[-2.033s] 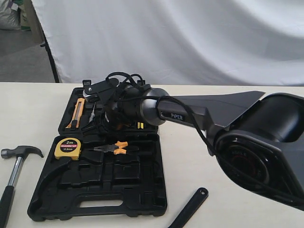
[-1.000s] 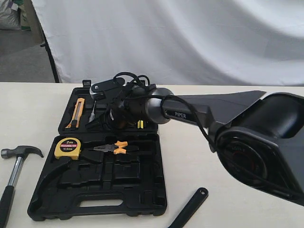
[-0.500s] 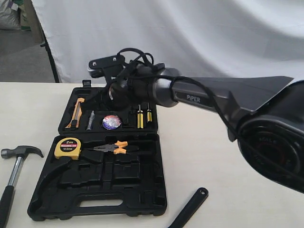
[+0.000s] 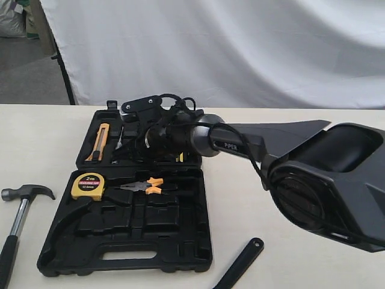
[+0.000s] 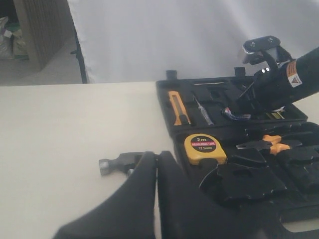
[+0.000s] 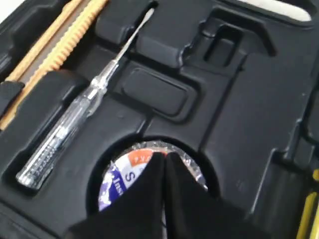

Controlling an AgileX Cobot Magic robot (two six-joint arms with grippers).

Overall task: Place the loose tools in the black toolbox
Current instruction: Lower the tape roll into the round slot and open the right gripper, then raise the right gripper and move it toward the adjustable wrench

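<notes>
The black toolbox (image 4: 123, 257) lies open on the table. A bluish tape roll (image 6: 117, 174) sits in a round recess of its far half, also visible as the tape roll (image 5: 234, 115) in the left wrist view. My right gripper (image 6: 164, 155) is shut, its closed tips down on the roll's face; in the exterior view the right gripper (image 4: 135, 147) hides the roll. The claw hammer (image 4: 24, 195) lies on the table left of the box. My left gripper (image 5: 157, 155) is shut well above the table. The wrench's black handle (image 4: 240, 268) lies in front of the box to the right, its jaws out of frame.
In the box sit a yellow tape measure (image 4: 88, 185), orange-handled pliers (image 4: 144, 186), an orange utility knife (image 4: 99, 141) and a clear test screwdriver (image 6: 75, 119). A white cloth (image 4: 240, 48) hangs behind the table.
The right arm rose above the far half of the box, uncovering the tape roll in its recess, then came back down onto it. The hammer and wrench have not moved.
</notes>
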